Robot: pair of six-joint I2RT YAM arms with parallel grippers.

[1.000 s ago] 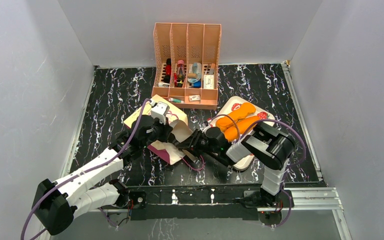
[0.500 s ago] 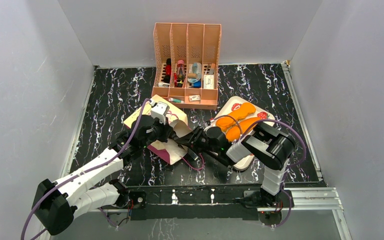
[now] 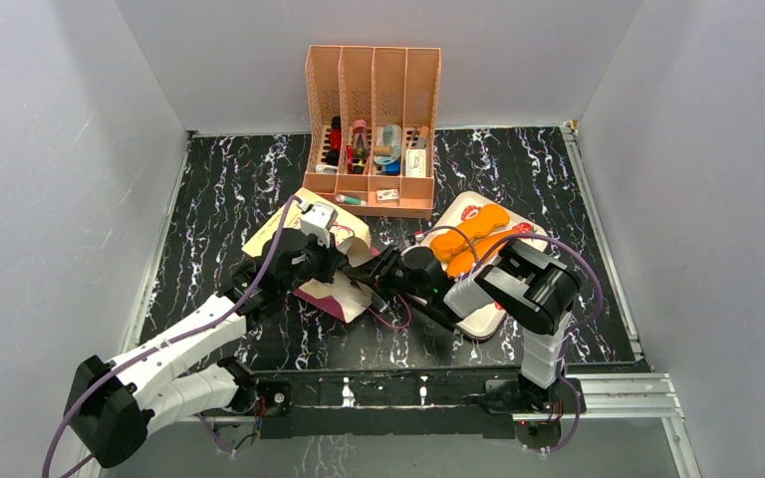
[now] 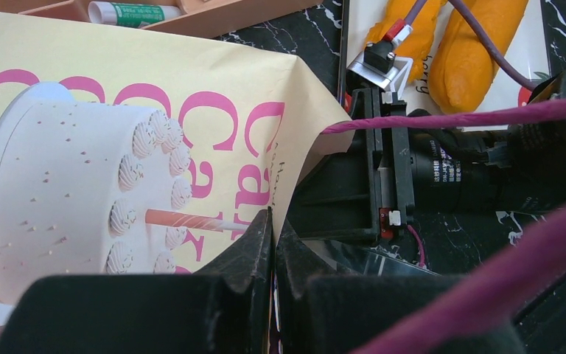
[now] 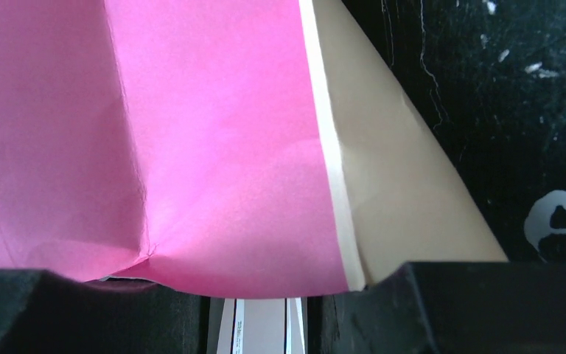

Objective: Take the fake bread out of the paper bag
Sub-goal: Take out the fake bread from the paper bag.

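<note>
**Bag held open, two loaves out**

Your left gripper point(image 4: 273, 225) is clamped on the paper bag point(image 3: 299, 234) rim, likely to steady its mouth for the right gripper point(image 3: 374, 287), whose fingers stand apart there. The visible fake bread point(image 3: 470, 231) lies on the tray point(image 3: 480, 317), at three o'clock from the bag.

Cream paper bag point(image 4: 280, 96), pink lettering, white cake print, pink side panel; 2 glossy orange fake bread point(image 4: 479, 51) loaves; black white-veined table point(image 3: 219, 179); peach organiser point(image 3: 372, 75).
</note>
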